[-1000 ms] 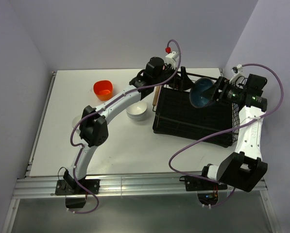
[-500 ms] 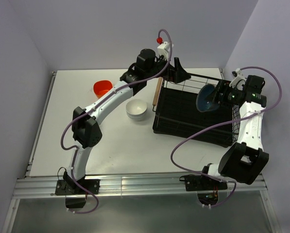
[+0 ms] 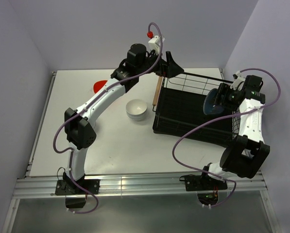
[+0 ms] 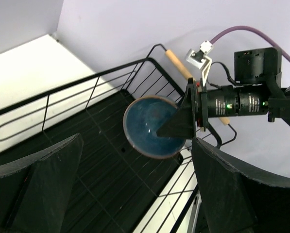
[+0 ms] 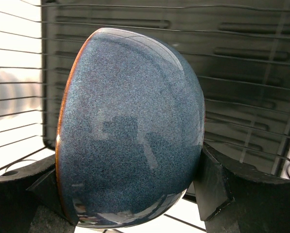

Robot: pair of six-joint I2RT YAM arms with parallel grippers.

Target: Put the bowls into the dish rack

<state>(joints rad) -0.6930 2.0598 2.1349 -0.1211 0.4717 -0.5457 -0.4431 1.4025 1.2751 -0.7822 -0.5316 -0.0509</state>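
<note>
White bowl [image 3: 136,108] sits where it was on the counter [image 3: 110,145], just left of the dish rack [image 3: 176,127]; it may be a stack, can't tell. Nothing is seated in the rack as far as these views show. The main change is on your right arm. The blue bowl [image 3: 213,102] has travelled from over the rack's far middle toward its right side, and it has turned more edge-on. The right claw [image 3: 218,98] clamps it across its depth, one finger over the open mouth and one on the base. The right wrist view shows the bowl [image 5: 130,131] filling the gap between the fingers, hanging above the wires and touching none. Farther back, your left claw [image 3: 171,65] has lifted clear of the rack's far left corner. Its jaws are spread wide with nothing between them, and its wrist view looks down on the bowl [image 4: 152,126] from above. The orange bowl [image 3: 99,85] at the far left is now mostly hidden behind that arm. Judgement: the left arm has made room and the first placement is close. You'll want to lower the bowl into a slot before letting go. The other bowls are still to load.
</note>
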